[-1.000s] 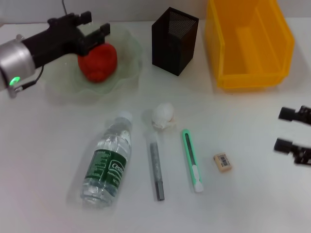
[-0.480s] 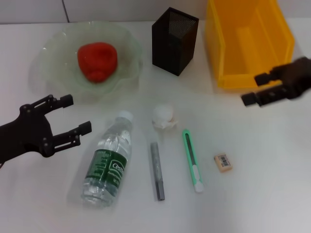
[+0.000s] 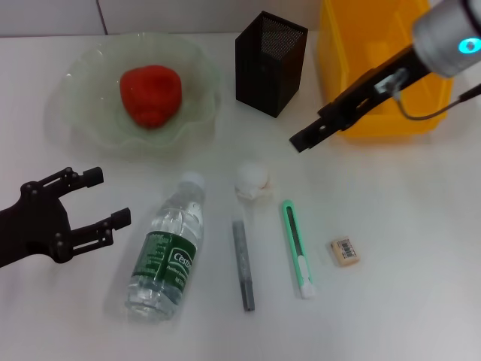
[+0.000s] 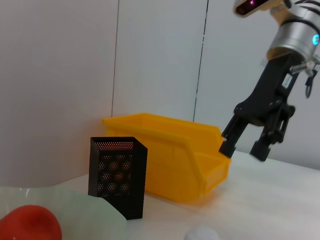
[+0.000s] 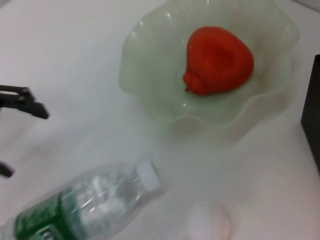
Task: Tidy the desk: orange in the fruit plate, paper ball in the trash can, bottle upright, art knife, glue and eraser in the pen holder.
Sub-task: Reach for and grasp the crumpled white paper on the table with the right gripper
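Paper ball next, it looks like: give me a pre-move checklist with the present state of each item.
1. Orange in the fruit plate: ok.
2. Paper ball free on the desk, nothing lying on it: ok.
3. Right gripper open, above the desk between the pen holder and the paper ball: ok.
4. Yellow bin, the only trash container in view, upright with an open top: ok.
5. Left gripper open, beside the lying bottle and apart from the ball: ok.
6. Art knife apart from the ball: ok.
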Robot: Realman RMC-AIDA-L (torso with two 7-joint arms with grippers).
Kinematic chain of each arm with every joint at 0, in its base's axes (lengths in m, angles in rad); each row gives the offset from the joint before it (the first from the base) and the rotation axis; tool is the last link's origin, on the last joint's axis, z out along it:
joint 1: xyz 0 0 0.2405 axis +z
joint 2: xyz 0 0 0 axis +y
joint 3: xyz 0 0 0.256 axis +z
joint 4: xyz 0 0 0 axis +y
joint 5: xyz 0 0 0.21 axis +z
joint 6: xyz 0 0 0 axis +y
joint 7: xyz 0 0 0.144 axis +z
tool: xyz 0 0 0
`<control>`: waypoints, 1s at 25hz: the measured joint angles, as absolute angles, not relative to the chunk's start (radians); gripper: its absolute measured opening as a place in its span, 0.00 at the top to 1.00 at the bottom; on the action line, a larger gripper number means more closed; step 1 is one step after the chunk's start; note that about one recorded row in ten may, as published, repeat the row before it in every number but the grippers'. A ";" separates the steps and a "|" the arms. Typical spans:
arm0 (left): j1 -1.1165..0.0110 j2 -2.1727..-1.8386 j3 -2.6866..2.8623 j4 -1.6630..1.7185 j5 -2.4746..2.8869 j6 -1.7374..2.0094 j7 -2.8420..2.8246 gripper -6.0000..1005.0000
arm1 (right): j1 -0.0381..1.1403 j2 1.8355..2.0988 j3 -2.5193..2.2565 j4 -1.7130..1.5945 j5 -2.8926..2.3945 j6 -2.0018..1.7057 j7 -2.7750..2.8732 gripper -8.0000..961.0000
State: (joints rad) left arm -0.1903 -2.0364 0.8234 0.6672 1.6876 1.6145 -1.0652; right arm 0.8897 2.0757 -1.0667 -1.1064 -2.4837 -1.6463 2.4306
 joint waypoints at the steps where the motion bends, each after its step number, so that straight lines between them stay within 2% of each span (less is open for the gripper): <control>1: -0.190 -2.037 0.823 0.669 1.688 1.614 -1.065 0.19 | 0.901 2.076 -1.087 -1.091 -2.490 -1.620 2.448 0.13; 12: -0.189 -2.042 0.823 0.673 1.689 1.614 -1.057 0.19 | 0.964 2.087 -1.333 -0.915 -2.470 -1.381 2.509 0.13; 25: -0.199 -2.048 0.827 0.673 1.689 1.609 -1.052 0.19 | 0.989 2.092 -1.458 -0.828 -2.417 -1.278 2.513 0.19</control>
